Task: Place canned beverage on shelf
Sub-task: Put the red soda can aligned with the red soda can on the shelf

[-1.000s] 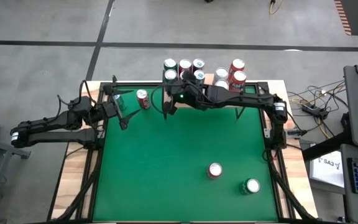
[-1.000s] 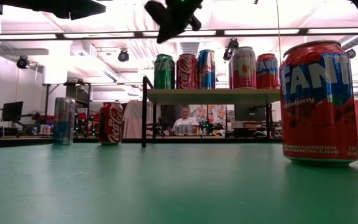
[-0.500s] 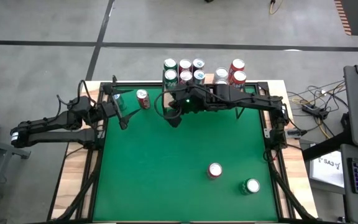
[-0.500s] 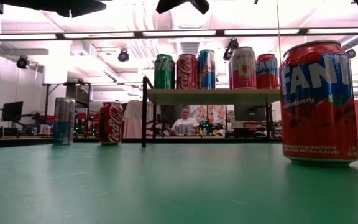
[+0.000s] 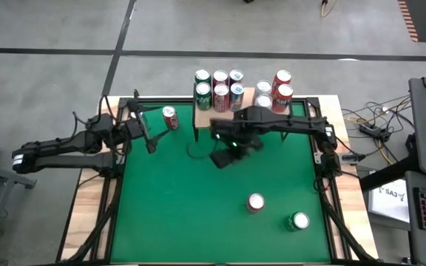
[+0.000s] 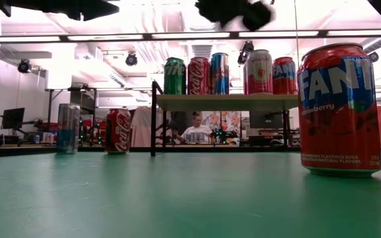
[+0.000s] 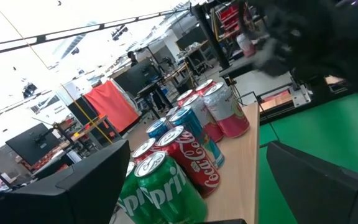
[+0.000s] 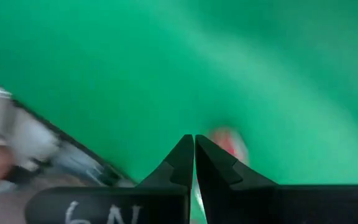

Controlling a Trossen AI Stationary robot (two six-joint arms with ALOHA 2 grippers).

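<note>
Right tool [image 5: 222, 159]: clenched on nothing, fingertips pressed together, hanging over mid-worktop in front of the shelf
Left tool [image 5: 149, 144]: spread wide, empty, parked at the far-left corner beside two cans
Shelf [image 5: 248, 96]: wooden board at the far edge of the green worktop [image 5: 198, 214]; ten cans upright on it (six in a tight group, four more to the right)
Cans off the shelf: four in all
Near pair: red can [image 5: 255, 202] and green can [image 5: 299, 220], both upright, near-right part of the worktop, close to each other
Far-left pair: red cola can [image 5: 170, 117] and a slim silver-blue can [image 6: 67, 128], upright, just left of the shelf
Key relation: red can lies toward the near edge and slightly right of the right tool, well apart from it; long axis vertical
Nearer arm: right, by a clear margin (likely the next pick, judging by position)
</note>
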